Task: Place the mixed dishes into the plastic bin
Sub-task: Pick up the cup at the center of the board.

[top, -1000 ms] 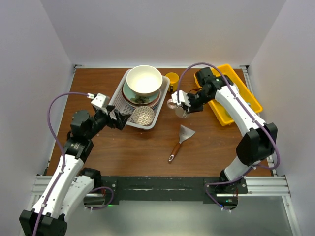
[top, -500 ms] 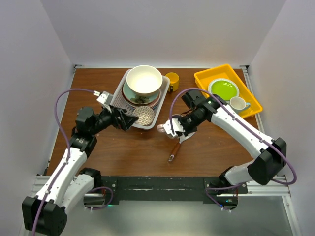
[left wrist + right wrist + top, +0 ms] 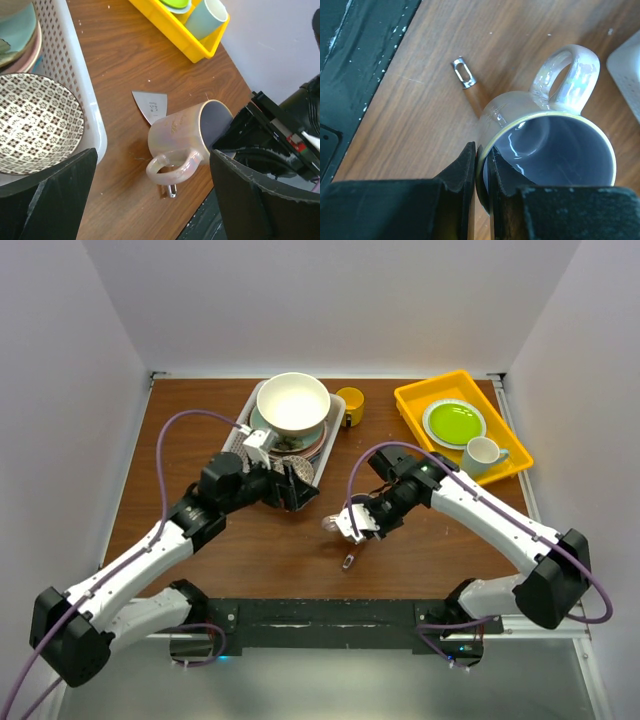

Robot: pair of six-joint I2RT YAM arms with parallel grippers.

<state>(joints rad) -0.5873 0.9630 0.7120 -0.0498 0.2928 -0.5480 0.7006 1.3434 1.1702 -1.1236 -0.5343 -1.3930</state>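
My right gripper is shut on the rim of the purple-lined cream mug. One finger is inside the mug and one outside. The mug hangs tilted on its side over the spatula's handle. My left gripper stands open at the near right corner of the plastic bin, facing the mug and not touching it. In the bin are a large cream bowl on stacked plates and a small patterned bowl. A yellow mug stands right of the bin.
A wooden-handled metal spatula lies on the table under the held mug. At the back right a yellow tray holds a lime-green plate and a pale mug. Grey walls enclose the table.
My right arm has carried the mug from beside the tray toward the front, over the spatula. My left arm has swung right along the bin's near edge toward the mug.
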